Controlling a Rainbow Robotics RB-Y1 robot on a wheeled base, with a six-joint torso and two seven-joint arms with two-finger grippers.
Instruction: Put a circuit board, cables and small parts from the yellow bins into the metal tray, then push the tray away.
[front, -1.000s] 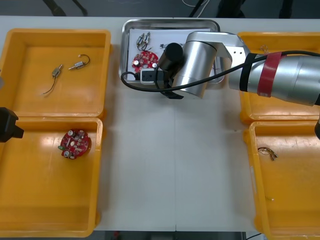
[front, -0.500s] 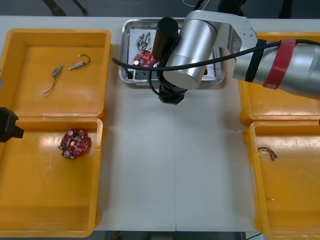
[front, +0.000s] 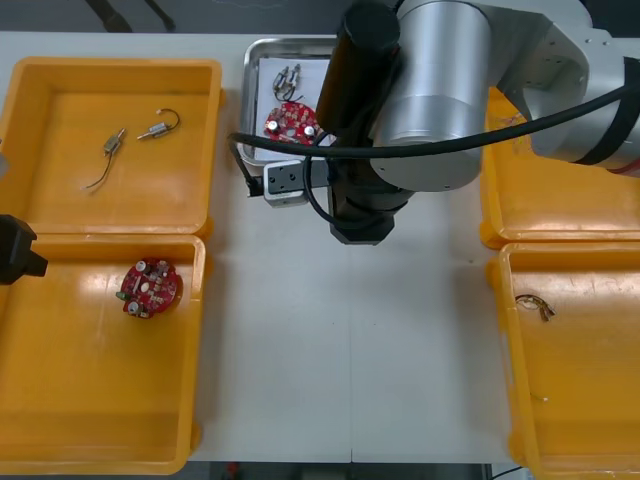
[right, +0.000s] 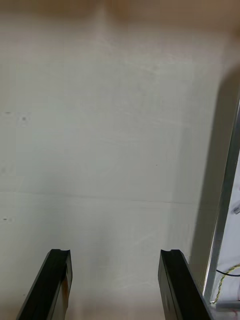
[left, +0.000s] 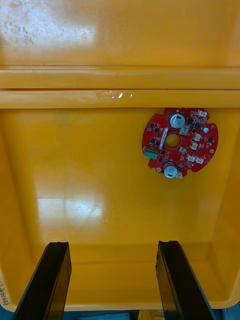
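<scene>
Hovering open-fingered at the tray's edge

Right gripper (right: 114, 254) is out over bare counter (front: 350, 380). Its fingers (right: 59, 270) are spread wide, with nothing between them and nothing touched that I can see. The tray (right: 225, 210) rim runs just beside one finger, and a thin yellow cable (right: 222, 282) lies inside it. From above, the right arm's bulk covers much of the tray, which sits at the far middle of the counter between the bins. In its uncovered part lie a red board (front: 290, 120) and, beyond that, small metal parts (front: 288, 78).

Left gripper (left: 112, 246) hangs over the near left bin (front: 60, 400), its fingers equally wide apart and empty. A second board (left: 179, 142) lies flat on that bin's floor, ahead of the fingertips and apart from them. The far left bin (front: 60, 200) holds two wired parts (front: 110, 148). A small cable scrap (front: 535, 305) lies in the near right bin (front: 580, 420).
</scene>
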